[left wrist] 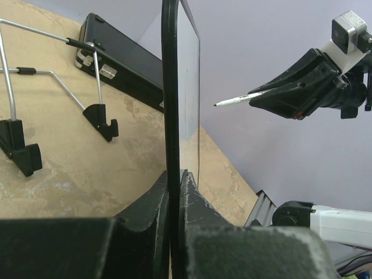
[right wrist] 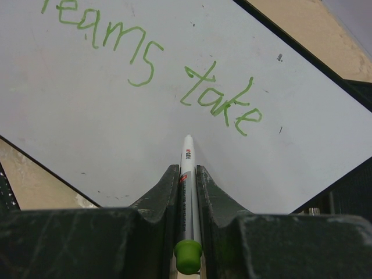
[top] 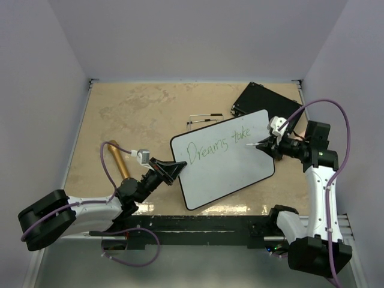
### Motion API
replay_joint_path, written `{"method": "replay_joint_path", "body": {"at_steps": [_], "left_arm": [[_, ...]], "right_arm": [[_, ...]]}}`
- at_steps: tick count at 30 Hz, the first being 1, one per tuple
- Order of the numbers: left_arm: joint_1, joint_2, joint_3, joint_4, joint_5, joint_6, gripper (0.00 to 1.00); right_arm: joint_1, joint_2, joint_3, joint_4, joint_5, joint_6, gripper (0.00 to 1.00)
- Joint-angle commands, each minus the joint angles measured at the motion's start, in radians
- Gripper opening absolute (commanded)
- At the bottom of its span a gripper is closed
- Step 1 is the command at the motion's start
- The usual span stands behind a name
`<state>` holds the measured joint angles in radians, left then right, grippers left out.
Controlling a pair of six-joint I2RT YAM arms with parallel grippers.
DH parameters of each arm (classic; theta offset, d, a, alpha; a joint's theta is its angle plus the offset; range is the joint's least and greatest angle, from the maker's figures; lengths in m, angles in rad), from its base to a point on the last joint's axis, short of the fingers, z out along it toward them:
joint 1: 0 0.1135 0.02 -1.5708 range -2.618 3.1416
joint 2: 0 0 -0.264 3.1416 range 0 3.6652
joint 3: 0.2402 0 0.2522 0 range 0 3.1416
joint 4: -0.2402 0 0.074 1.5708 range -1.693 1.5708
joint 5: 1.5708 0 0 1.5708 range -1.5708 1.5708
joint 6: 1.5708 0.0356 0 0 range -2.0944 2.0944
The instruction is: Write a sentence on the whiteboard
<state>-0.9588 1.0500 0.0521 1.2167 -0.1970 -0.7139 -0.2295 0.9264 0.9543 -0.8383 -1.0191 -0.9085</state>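
Two words written, marker tip poised off the board.
Left gripper (top: 171,170) is clenched on the left edge of the large glossy white rectangular whiteboard with a thin black frame (top: 225,171), probably to steady it against the marker's push. The board is held askew above the near part of the beige speckled table (top: 132,114), right of centre, with green handwriting (top: 219,144) reading "Dreams take". Right gripper (top: 273,146) grasps a slim white marker with a green end cap (right wrist: 187,174), its tip just clear of the surface past "take", likely placed for the next word.
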Motion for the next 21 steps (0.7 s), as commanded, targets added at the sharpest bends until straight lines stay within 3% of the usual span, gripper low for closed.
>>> {"method": "replay_joint_path", "body": {"at_steps": [1,8,15,21], "left_arm": [[-0.001,0.013,-0.083,-0.009,-0.004,0.111,0.0],[-0.001,0.025,-0.086,0.02,-0.007,0.08,0.0],[-0.001,0.062,-0.077,0.072,-0.018,0.031,0.0],[-0.001,0.076,-0.06,0.073,-0.044,0.002,0.0]], "right_arm": [[-0.004,0.008,0.05,0.016,0.028,0.034,0.0],[0.038,-0.066,0.012,0.085,-0.033,0.105,0.0],[0.315,-0.047,0.011,0.074,0.002,0.069,0.0],[0.429,-0.032,0.024,0.094,0.007,0.046,0.0]]}}
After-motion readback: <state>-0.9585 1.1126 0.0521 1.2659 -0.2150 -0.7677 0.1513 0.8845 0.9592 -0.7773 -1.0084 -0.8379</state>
